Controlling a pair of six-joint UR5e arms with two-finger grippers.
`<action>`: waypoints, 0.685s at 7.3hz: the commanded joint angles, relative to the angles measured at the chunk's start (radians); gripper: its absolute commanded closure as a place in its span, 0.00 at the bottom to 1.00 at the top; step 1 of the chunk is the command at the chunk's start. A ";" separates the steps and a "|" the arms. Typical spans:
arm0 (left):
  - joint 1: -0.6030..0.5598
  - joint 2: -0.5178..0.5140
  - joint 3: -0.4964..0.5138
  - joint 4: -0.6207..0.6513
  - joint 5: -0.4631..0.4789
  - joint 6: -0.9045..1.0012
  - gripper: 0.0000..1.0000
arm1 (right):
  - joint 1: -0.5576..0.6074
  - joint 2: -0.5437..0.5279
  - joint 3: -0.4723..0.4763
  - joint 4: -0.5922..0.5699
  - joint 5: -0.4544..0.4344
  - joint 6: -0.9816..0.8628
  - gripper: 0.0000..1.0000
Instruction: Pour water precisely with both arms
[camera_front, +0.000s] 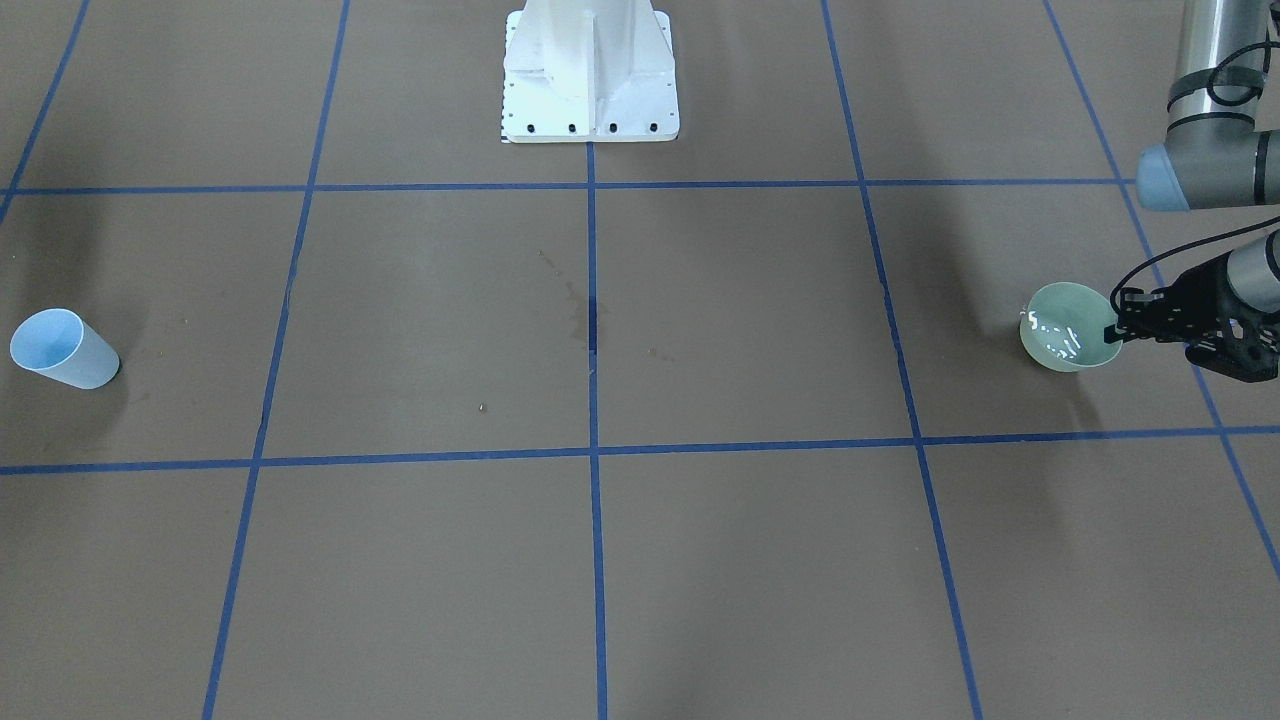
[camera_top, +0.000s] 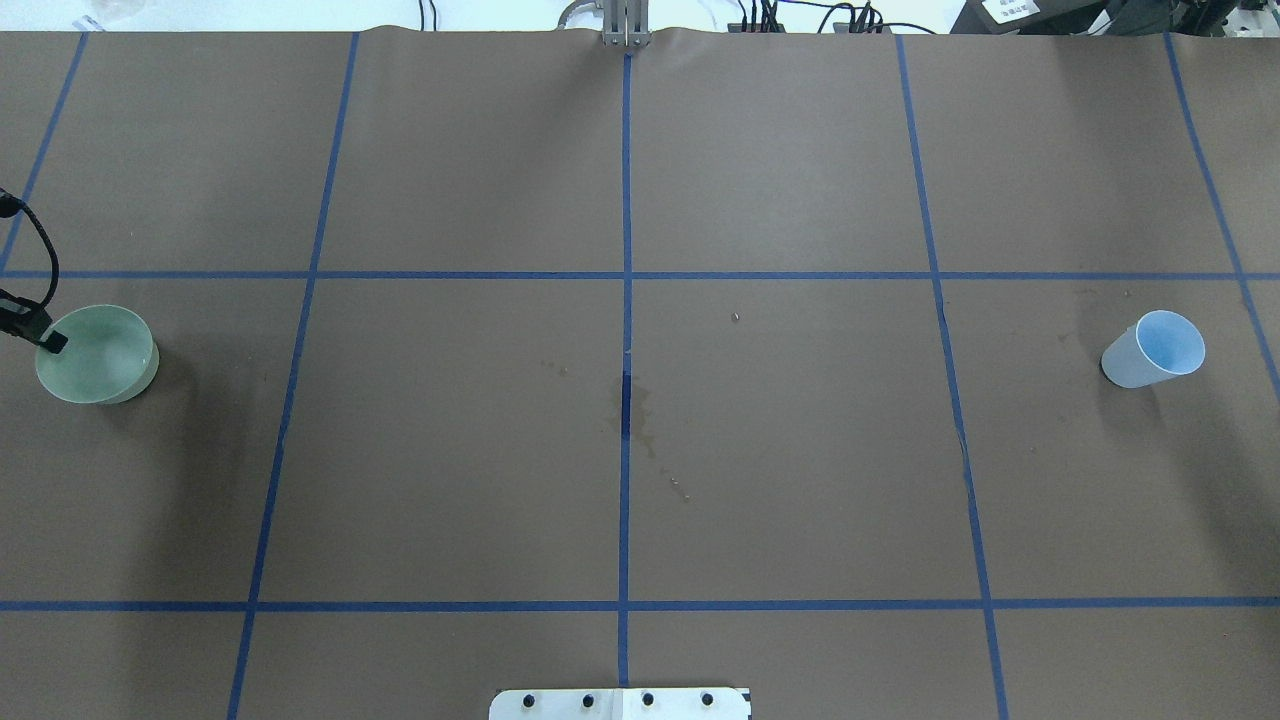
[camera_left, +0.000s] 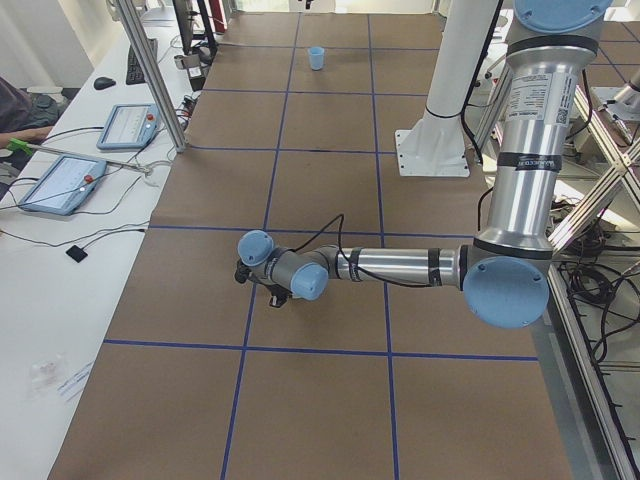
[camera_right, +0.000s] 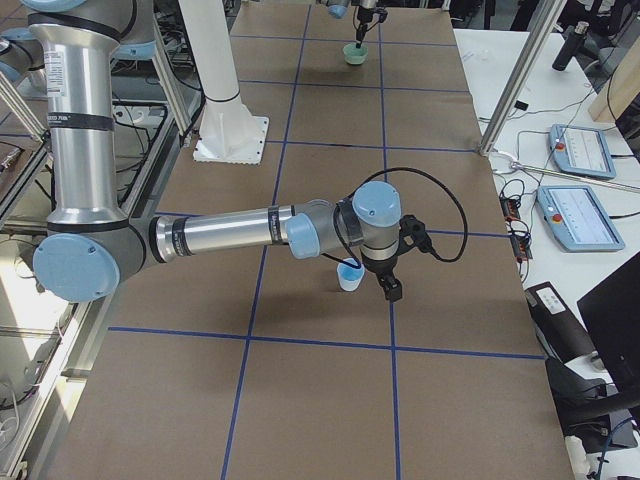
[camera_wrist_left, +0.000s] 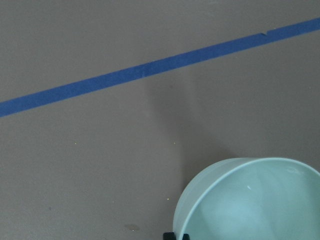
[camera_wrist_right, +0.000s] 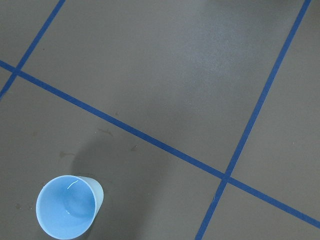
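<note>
— Across the table (camera_top: 780, 480), end to end: that is how the two vessels lie. How do the arms stand?
— Left arm (camera_left: 400, 266) is low at its own end and right arm (camera_right: 230, 230) at the other. Each is nearer to what stands there, and neither is near the middle
— And the vessels?
— Green bowl (camera_top: 100, 355) at the left end, blue cup (camera_top: 1150, 355) at the right, well apart, with the grid of blue tape (camera_top: 627, 300) between them. The cup is upright, mouth up
— Jaws?
— Left gripper (camera_front: 1118, 322) meets the bowl from the outer side, at the rim. Its wrist view shows two black tips tight on that rim, so I judge it clenched on the bowl. Right gripper (camera_right: 390, 285) shows only in the side view, a finger pointing down close by the cup on the side toward the table's end. It is open, not clenched. Its wrist view has the cup low and left, with no finger around it
— Where is the water?
— Water (camera_front: 1055, 338) shows as white glints in the bottom of the bowl. So I judge the bowl is the one to tip. Its free rim, opposite the jaws, points along the table toward the cup, and the move is the left gripper opening to let go of the bowl where it stands
</note>
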 joint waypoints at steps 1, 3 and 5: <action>0.001 -0.005 -0.006 -0.005 0.000 -0.040 0.21 | 0.000 -0.002 0.001 0.000 0.000 0.000 0.01; 0.000 -0.017 -0.047 0.008 -0.109 -0.058 0.02 | 0.000 0.000 -0.001 0.000 0.000 0.000 0.01; -0.112 -0.010 -0.098 0.008 -0.135 -0.060 0.01 | 0.000 0.003 -0.002 0.000 -0.002 0.000 0.01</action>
